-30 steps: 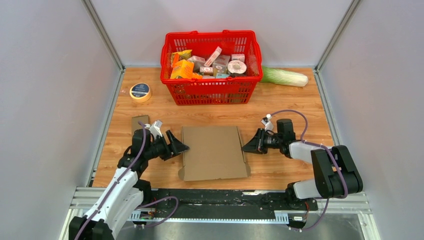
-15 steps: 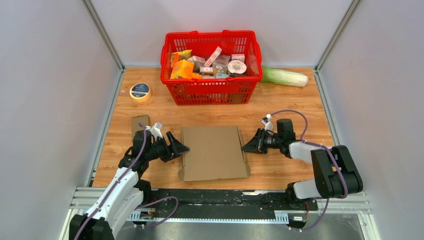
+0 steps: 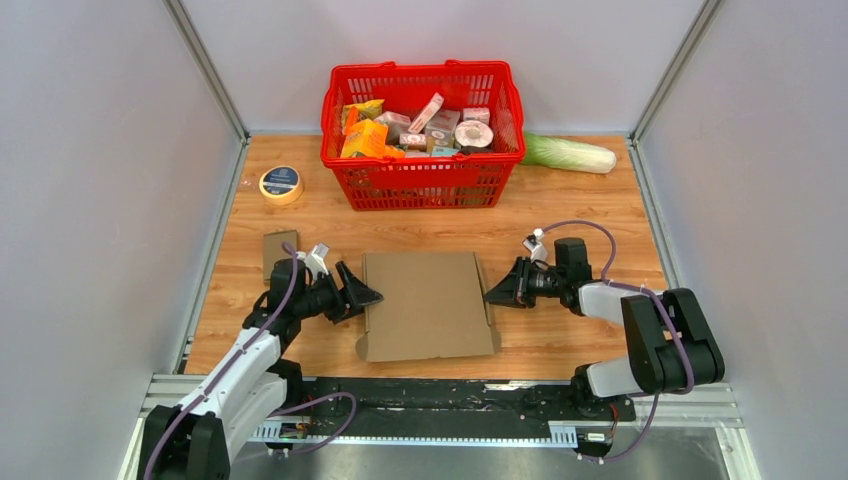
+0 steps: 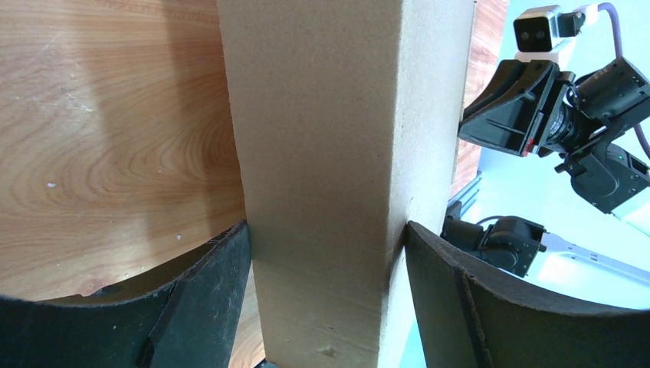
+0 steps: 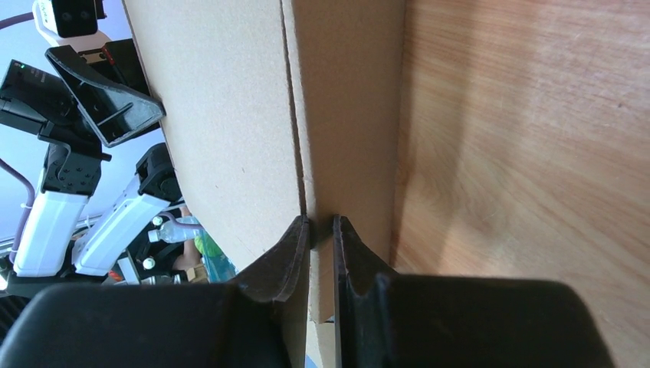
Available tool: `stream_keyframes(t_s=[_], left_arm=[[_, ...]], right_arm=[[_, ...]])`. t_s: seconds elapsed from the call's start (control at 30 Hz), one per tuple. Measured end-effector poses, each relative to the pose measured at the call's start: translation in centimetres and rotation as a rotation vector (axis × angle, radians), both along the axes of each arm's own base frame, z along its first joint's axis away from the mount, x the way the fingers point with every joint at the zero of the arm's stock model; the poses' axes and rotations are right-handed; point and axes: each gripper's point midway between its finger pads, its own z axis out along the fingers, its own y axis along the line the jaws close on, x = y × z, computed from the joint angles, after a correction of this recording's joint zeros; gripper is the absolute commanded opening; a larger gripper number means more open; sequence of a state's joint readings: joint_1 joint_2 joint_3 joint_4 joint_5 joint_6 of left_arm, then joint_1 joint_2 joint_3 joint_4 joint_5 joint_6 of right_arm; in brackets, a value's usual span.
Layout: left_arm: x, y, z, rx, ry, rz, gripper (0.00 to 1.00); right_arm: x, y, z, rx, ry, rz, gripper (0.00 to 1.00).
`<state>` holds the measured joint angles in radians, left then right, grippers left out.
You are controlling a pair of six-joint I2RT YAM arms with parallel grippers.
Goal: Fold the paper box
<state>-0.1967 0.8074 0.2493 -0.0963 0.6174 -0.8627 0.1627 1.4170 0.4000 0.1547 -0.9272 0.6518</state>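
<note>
Wooden table (image 3: 560,215), grey walls on three sides. Red plastic basket (image 3: 423,185) at the back centre, filled with small packaged goods: orange packets (image 3: 364,138) to its left, a round tin (image 3: 473,135) to its right. Pale green leafy vegetable (image 3: 569,153) lies just right of the basket. Roll of tape (image 3: 281,184) at back left. Small brown card scrap (image 3: 279,246) lies nearer, along the left edge.

Bright, even light; soft shadows.
</note>
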Motion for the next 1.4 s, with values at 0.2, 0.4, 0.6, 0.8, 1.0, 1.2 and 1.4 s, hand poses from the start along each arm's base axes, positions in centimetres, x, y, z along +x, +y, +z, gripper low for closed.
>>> stream_keyframes(t_s=[0.2, 0.4, 0.6, 0.8, 1.0, 1.2, 1.4], left_arm=[[0.3, -0.7, 1.0, -0.058, -0.007, -0.01, 0.75], [0.5, -0.9, 1.8, -0.084, -0.012, 0.0, 0.58], [0.0, -1.2, 2.0, -0.111, 0.041, -0.006, 0.33], [-0.3, -1.6, 2.2, -0.141, 0.161, -0.006, 0.22], [-0.7, -1.8, 3.3, -0.176, 0.288, 0.029, 0.21], [-2.2, -2.1, 3.4, -0.213, 0.417, 0.035, 0.18], [-3.1, -2.2, 3.9, -0.246, 0.479, 0.036, 0.18]], right_arm=[[0.0, -0.1, 0.0, 0.005, 0.006, -0.004, 0.32], [-0.1, -1.0, -1.0, -0.085, 0.009, -0.044, 0.79], [0.7, -1.9, 4.6, -0.299, -0.247, -0.103, 1.0], [-3.3, 5.2, 16.8, -0.291, -0.827, 0.114, 1.0], [-12.4, 11.9, 13.0, -0.475, -1.113, 0.517, 1.0], [-12.8, 13.0, 8.8, -0.789, -1.347, 0.703, 1.0], [-11.7, 14.7, 8.9, -0.96, -1.512, 0.715, 1.0]])
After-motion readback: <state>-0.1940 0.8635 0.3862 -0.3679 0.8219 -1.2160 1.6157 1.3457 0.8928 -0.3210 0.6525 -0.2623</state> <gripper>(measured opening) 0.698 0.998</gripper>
